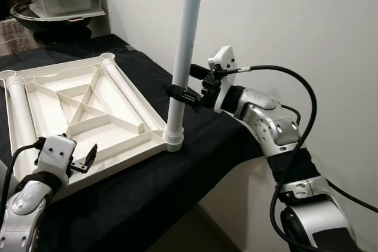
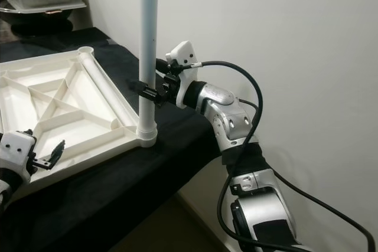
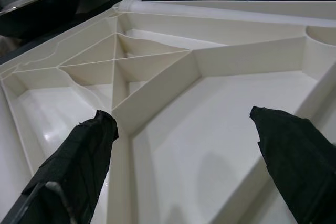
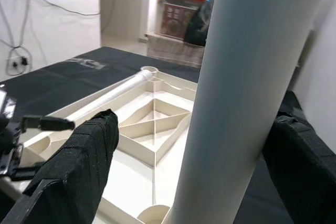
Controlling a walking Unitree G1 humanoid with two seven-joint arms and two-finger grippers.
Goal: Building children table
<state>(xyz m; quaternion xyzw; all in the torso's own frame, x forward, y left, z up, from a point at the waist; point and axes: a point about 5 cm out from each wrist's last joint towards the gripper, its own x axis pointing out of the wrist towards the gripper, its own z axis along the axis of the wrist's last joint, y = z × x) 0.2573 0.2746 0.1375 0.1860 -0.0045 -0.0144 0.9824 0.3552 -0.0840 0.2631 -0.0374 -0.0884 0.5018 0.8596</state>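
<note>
Tabletop point(image 1: 88, 107), upturned on black cloth point(image 1: 147, 193); leg point(image 1: 183, 57) upright in near corner socket point(image 1: 173, 137), right gripper point(image 1: 186, 94) closed around it; left gripper point(image 1: 85, 159) open, empty, over the near edge. Best practice: keep leg vertical, press straight down until seated

Even, fairly bright indoor light from above; eye views sharp, no motion blur. White wall point(image 1: 307, 22) lit flat, slightly grey. Black cloth point(image 1: 136, 199) very dark, little detail. Soft glare patches on the glossy tabletop underside point(image 3: 210, 145) in left wrist view, faint finger shadows there. Right wrist view: table leg point(image 4: 247, 98) close and soft-focus, black fingers point(image 4: 79, 166) blurred, background room bright, mild wide-angle bending at the edges.
</note>
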